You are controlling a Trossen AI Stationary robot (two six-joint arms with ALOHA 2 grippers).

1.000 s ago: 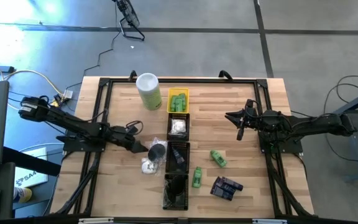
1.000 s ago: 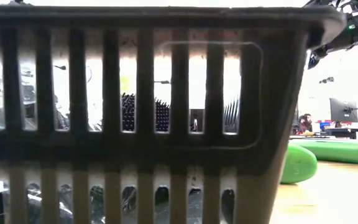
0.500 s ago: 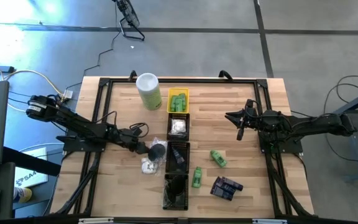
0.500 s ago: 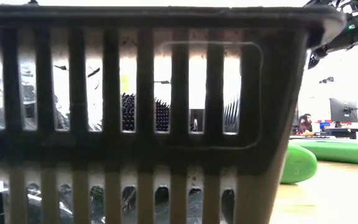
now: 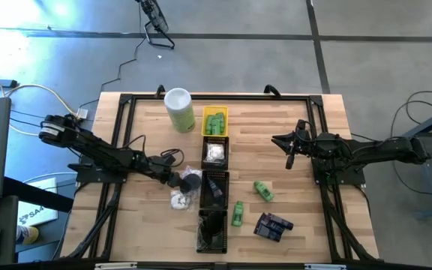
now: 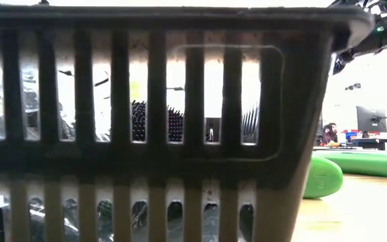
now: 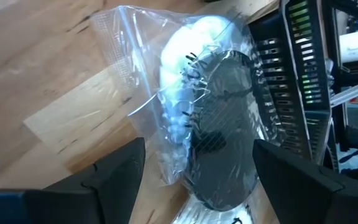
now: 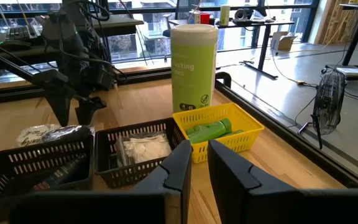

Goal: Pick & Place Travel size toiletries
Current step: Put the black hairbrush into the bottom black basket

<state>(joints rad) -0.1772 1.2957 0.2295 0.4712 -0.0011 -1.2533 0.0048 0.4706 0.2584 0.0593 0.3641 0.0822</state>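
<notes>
My left pincer (image 5: pixel 177 178) is open around a black puck (image 7: pixel 222 130) in clear wrap, at nine o'clock of the black trays (image 5: pixel 214 196). My right pincer (image 5: pixel 289 149) waits closed.

The desk (image 5: pixel 148 127) is pale wood with a striped plank grain, framed by black rails. At upper centre of the high view a canister (image 5: pixel 179 110) is pale green with a white lid, beside a yellow tray (image 5: pixel 214 121) of bright green bottles. Below it run three black slotted trays (image 5: pixel 214 201). Two green bottles (image 5: pixel 262 190) and a dark blue-black packet (image 5: pixel 273 226) lie lower right. A black puck (image 7: pixel 222 130) sits against a white piece in clear wrap (image 7: pixel 179 74).
</notes>
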